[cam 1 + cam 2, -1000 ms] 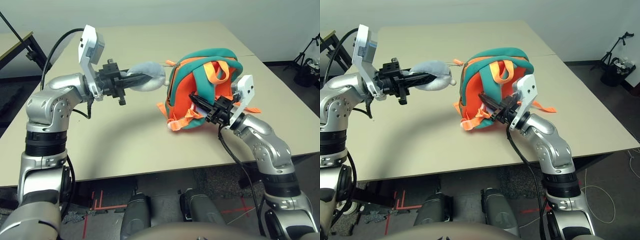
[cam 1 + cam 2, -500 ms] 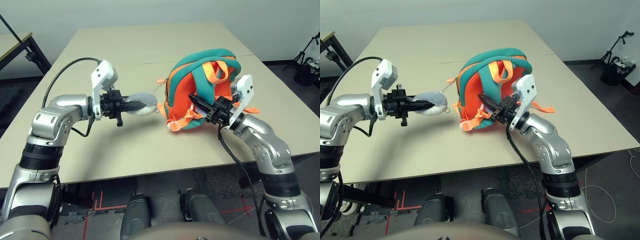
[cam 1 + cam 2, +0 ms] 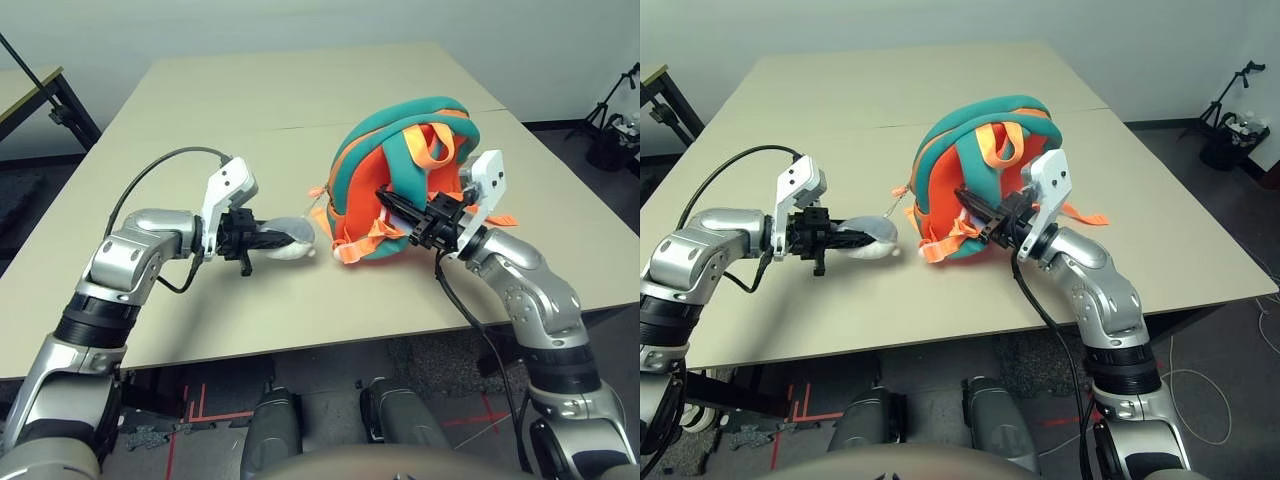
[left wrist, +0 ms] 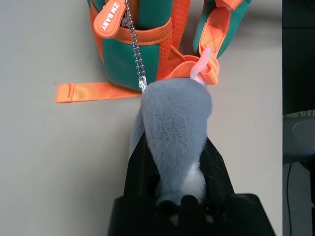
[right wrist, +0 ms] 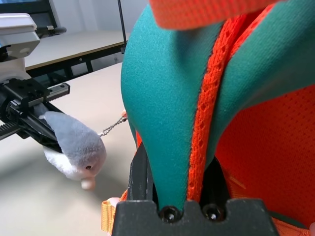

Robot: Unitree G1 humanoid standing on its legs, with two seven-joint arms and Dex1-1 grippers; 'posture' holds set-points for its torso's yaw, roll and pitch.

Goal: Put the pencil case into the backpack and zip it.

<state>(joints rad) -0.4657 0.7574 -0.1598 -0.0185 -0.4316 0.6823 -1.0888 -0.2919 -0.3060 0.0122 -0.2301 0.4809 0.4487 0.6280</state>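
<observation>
Backpack [image 3: 400, 180] stands on the table [image 3: 240, 300]. Left gripper [image 3: 280, 240] pinches the grey plush [image 4: 177, 118]; right gripper [image 3: 388, 196] pinches the teal strap [image 5: 172, 147].

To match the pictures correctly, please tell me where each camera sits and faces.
Eyes: on the head, facing forward-down at the table; both silver forearms show.
Left wrist: along the left hand at the plush.
Right wrist: along the right hand at the backpack; left hand shows too.
Both wrist views share plush and backpack.
</observation>
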